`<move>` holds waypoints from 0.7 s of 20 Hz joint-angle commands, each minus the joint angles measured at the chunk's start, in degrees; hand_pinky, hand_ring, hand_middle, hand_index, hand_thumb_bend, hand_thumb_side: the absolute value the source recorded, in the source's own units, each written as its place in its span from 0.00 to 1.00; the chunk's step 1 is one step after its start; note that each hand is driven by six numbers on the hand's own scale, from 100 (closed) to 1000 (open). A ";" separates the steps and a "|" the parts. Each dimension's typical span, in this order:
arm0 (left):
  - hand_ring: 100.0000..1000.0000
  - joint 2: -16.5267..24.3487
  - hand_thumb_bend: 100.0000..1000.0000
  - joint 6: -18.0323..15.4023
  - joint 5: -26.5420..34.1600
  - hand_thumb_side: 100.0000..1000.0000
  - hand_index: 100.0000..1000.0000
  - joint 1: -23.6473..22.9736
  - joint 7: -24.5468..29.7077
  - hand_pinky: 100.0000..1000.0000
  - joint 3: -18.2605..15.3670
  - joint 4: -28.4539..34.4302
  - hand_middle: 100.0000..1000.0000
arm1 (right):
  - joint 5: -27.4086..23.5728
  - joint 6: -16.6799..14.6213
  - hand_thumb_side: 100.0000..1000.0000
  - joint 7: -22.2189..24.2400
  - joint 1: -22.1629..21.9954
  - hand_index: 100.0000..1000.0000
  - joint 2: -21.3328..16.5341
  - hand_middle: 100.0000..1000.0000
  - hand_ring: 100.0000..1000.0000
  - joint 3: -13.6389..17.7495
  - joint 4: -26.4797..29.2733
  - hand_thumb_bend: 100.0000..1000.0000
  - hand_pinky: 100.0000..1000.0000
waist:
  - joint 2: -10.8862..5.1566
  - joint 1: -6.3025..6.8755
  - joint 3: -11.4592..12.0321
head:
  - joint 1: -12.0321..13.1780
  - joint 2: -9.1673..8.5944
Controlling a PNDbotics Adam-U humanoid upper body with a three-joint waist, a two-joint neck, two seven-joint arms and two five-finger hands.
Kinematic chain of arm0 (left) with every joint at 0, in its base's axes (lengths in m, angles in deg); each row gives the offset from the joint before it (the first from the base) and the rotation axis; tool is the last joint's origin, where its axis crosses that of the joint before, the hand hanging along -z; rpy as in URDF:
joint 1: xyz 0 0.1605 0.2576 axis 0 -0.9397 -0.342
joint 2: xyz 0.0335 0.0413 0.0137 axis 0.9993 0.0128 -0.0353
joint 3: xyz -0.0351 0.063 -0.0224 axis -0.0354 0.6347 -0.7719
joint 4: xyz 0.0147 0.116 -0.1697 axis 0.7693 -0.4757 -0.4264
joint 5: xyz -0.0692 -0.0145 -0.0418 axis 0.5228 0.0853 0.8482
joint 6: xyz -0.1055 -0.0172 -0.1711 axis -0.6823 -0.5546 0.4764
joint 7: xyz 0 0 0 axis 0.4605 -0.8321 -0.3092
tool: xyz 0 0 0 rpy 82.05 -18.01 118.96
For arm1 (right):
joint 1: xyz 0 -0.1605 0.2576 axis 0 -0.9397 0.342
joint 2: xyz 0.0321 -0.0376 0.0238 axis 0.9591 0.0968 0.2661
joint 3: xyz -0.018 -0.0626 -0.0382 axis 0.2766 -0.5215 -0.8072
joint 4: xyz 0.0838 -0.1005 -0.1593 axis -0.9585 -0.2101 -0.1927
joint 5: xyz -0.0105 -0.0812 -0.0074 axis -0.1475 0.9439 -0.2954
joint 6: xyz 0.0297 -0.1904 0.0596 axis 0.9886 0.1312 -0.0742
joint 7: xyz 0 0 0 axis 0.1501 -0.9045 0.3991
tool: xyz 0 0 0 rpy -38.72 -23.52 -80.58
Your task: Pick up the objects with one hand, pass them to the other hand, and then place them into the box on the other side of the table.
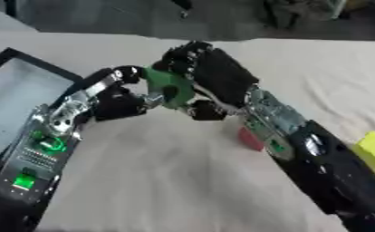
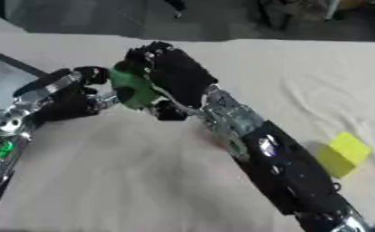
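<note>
While the green object (image 1: 168,86) is held above the worktop (image 1: 167,181) between both hands, it is grasped by the right hand (image 1: 214,74) and the left hand (image 1: 123,99), seemingly for handover toward the box (image 1: 20,90); a yellow block (image 1: 374,147) is left aside.

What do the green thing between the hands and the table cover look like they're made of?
Green object: probably plastic or foam, a smooth, matte, evenly coloured surface; too blurred to be sure. Table cover: cloth, judging by its soft creases and dull cream surface.

Green object (image 1: 168,86); yellow block (image 2: 343,153); red block (image 1: 250,138); beige tablecloth (image 1: 159,181).
</note>
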 commanded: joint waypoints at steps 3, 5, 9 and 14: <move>0.96 -0.72 0.41 0.44 -0.76 0.50 0.84 1.84 -0.08 0.91 1.23 -0.25 0.85 | -1.86 -1.56 0.00 0.52 1.27 0.61 0.32 0.46 0.58 -0.38 1.36 0.02 0.63 | -1.32 0.73 -0.04 | 0.39 0.19; 0.95 -0.90 0.40 0.25 -1.06 0.48 0.83 2.14 0.60 0.90 1.56 -0.68 0.84 | -2.41 -1.75 0.00 0.66 1.29 0.61 0.35 0.46 0.57 -0.36 1.46 0.02 0.61 | -1.36 0.75 -0.07 | 0.48 0.21; 0.85 -1.10 0.14 0.75 -1.18 0.36 0.74 2.45 0.99 0.81 1.68 -1.74 0.72 | -3.19 -2.04 0.00 0.90 1.30 0.61 0.12 0.46 0.57 -0.38 1.45 0.02 0.61 | -1.40 0.72 -0.10 | 0.65 0.10; 0.71 -1.13 0.00 3.08 2.71 0.19 0.56 2.12 -1.71 0.62 1.34 -1.59 0.53 | -3.71 -1.08 0.00 0.53 1.23 0.63 -0.43 0.48 0.59 0.08 1.53 0.15 0.63 | -1.44 0.67 -0.10 | 0.80 0.13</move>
